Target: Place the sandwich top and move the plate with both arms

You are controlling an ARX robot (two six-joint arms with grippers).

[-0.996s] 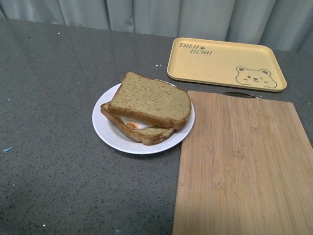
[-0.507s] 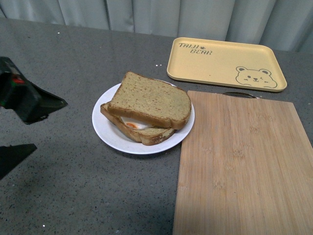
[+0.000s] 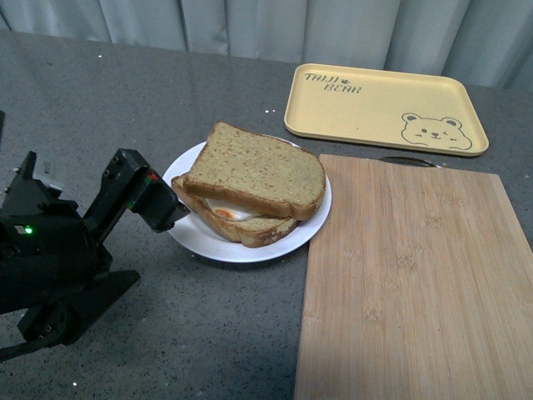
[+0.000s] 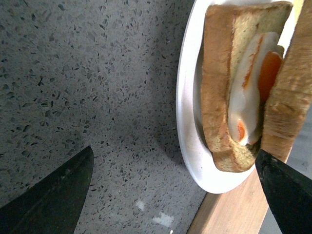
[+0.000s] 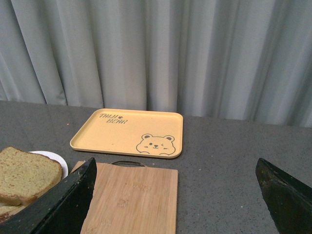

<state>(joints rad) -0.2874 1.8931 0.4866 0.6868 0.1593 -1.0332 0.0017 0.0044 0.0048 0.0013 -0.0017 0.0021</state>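
Brown speckled sandwich top [image 3: 254, 169], dark-crusted

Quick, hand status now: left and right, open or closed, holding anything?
Left hand: open, holding nothing, close to the plate.
Right hand: open, holding nothing.

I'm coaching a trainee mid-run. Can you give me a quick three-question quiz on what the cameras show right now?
1. True or false: the sandwich top already lies on the egg slice on the plate.
2. Which arm's hand is beside the plate's rim? A) left B) right
3. Fill in: the drawing on the yellow tray is a ____.

Key: 1 true. 2 A, the left hand, which is open. 3 bear.
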